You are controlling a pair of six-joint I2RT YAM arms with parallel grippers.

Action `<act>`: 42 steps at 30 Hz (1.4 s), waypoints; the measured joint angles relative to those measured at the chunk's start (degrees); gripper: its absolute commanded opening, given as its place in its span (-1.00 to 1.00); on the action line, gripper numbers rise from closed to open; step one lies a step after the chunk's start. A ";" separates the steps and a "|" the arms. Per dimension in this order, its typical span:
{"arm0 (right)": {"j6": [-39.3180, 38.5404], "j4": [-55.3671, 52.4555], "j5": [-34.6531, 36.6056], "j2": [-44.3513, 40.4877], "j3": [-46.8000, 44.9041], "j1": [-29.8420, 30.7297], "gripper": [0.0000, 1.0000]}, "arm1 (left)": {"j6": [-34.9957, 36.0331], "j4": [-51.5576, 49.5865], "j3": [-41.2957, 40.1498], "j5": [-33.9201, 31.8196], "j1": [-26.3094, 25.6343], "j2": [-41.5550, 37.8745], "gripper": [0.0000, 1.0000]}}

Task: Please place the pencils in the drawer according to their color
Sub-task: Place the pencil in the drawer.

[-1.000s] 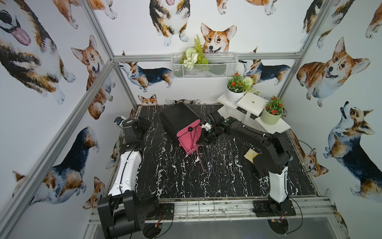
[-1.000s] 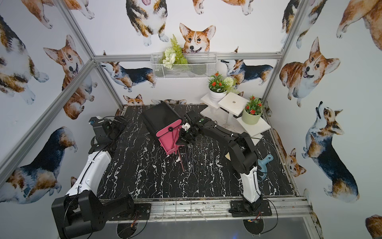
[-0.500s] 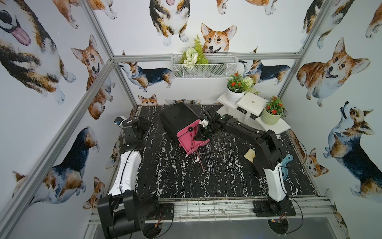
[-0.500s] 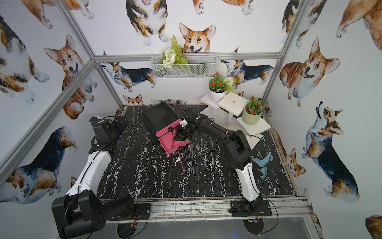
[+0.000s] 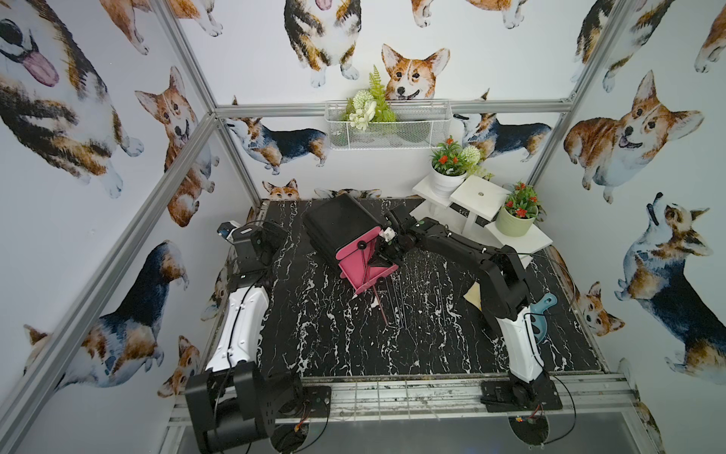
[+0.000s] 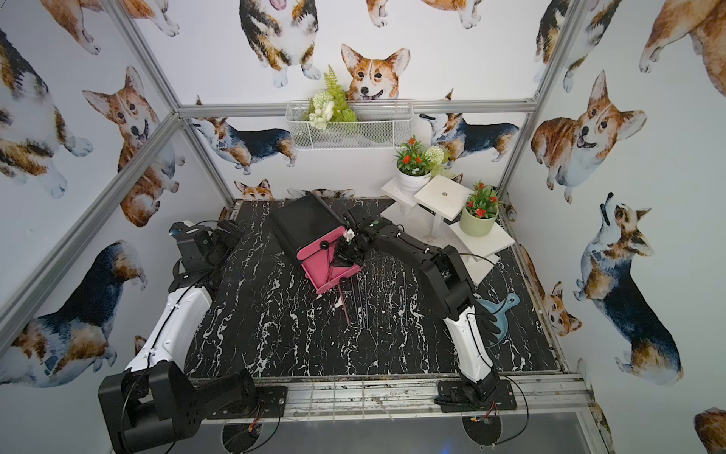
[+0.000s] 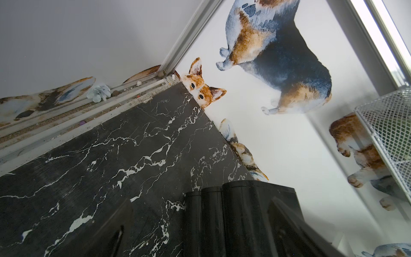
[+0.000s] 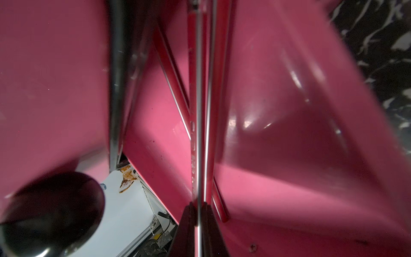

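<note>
Right gripper (image 8: 199, 207) pinches 1 pencil (image 8: 198, 111) over the open pink drawer (image 8: 278, 111). Left gripper (image 7: 199, 204) hangs spread wide, holding nothing.

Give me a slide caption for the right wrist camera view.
Right hand shut on a thin pencil held over the open pink drawer, with a black knob close by.

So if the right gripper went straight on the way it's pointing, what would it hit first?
Most likely the pink inside of the open drawer: the right gripper, shut on a pencil, points right into it. Depth is hard to judge.
</note>
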 measured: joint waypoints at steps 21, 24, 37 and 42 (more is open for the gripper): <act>4.31 6.43 0.92 -0.63 -2.58 0.11 -0.54 | -0.42 -0.04 0.00 1.68 0.00 0.09 1.00; 4.20 7.74 0.87 -1.46 -3.72 0.11 -0.53 | -0.44 -0.42 0.00 2.03 0.00 -0.20 1.00; 2.60 9.33 1.70 -6.03 -6.29 1.18 -0.54 | -1.51 -6.25 0.48 4.87 -1.05 -3.52 0.97; -2.62 6.05 6.97 -11.17 -9.09 2.80 -0.55 | -1.49 -11.41 1.33 6.82 -1.95 -6.01 0.95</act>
